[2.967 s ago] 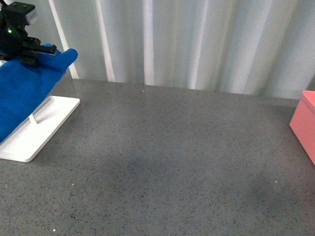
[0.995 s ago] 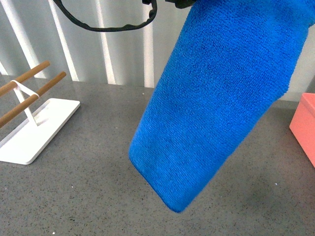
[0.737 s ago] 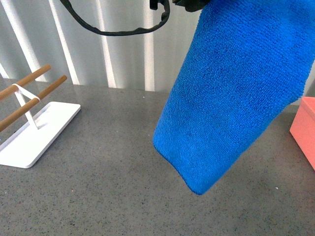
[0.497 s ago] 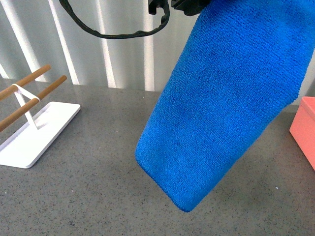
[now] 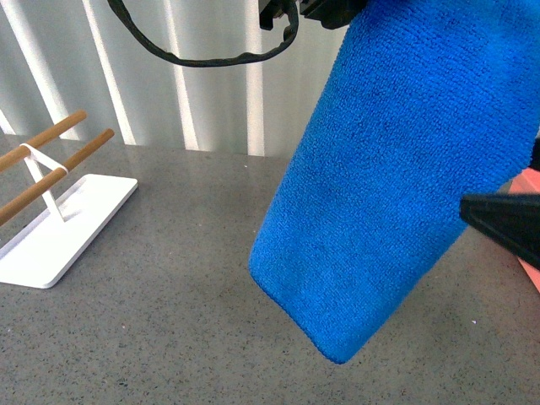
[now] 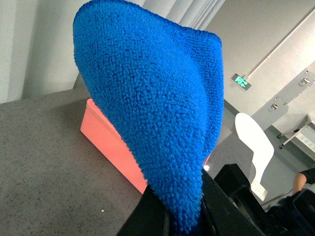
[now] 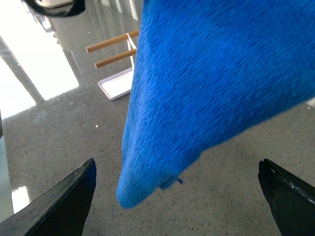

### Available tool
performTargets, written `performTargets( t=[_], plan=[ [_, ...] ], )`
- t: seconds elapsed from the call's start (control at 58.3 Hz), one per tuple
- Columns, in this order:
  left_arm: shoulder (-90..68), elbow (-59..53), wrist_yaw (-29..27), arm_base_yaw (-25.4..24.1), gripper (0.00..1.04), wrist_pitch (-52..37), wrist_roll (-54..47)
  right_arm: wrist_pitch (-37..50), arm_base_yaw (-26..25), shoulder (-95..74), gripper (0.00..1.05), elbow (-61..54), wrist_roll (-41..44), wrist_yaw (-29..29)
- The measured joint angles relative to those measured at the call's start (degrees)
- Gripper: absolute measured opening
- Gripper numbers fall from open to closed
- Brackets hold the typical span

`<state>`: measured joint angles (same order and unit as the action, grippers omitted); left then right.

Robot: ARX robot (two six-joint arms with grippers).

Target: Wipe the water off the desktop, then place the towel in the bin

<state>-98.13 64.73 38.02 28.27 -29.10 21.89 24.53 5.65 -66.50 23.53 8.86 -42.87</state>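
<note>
The bright blue towel (image 5: pixel 396 177) hangs in the air over the dark speckled desktop (image 5: pixel 169 321), its lower end a little above the surface. My left gripper (image 6: pixel 179 216) is shut on the towel's (image 6: pixel 157 98) upper fold. The salmon-pink bin (image 6: pixel 110 142) stands just behind the towel; in the front view only slivers of the bin (image 5: pixel 530 272) show at the right edge. My right gripper (image 7: pixel 177 201) is open, its fingers wide apart and the towel's (image 7: pixel 206 83) hanging tip in front of them. One of its fingers (image 5: pixel 502 221) pokes in from the right.
A white rack base plate (image 5: pixel 59 228) with two wooden bars (image 5: pixel 51 160) stands at the left of the desktop, also seen as the rack (image 7: pixel 115 81) in the right wrist view. A black cable loop (image 5: pixel 202 55) hangs at the top. White curtains close the back.
The left gripper has carried the towel from over the rack at far left to the middle-right. In the last half second a right gripper finger came into view at the right.
</note>
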Motion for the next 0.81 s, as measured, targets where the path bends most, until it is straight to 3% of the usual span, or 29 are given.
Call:
performTargets(
  t=[0.292, 0.48, 0.583, 0.806],
  plan=[
    [0.0, 0.11, 0.0, 0.0, 0.06, -0.17, 0.96, 3.96, 1.92, -5.77, 0.98, 4.26, -3.23, 0.59],
    [-0.04, 0.11, 0.02, 0.0, 0.06, -0.02, 0.92, 5.2, 3.8, -6.16, 0.71, 4.59, -4.48, 1.42],
    [-0.11, 0.11, 0.07, -0.02, 0.06, 0.28, 0.87, 5.79, 4.02, -6.14, 0.48, 4.59, -4.81, 1.99],
    [-0.24, 0.2, -0.09, -0.04, 0.06, 0.9, 0.68, 5.2, 3.3, -5.9, 0.14, 4.59, -4.79, 2.71]
  ],
)
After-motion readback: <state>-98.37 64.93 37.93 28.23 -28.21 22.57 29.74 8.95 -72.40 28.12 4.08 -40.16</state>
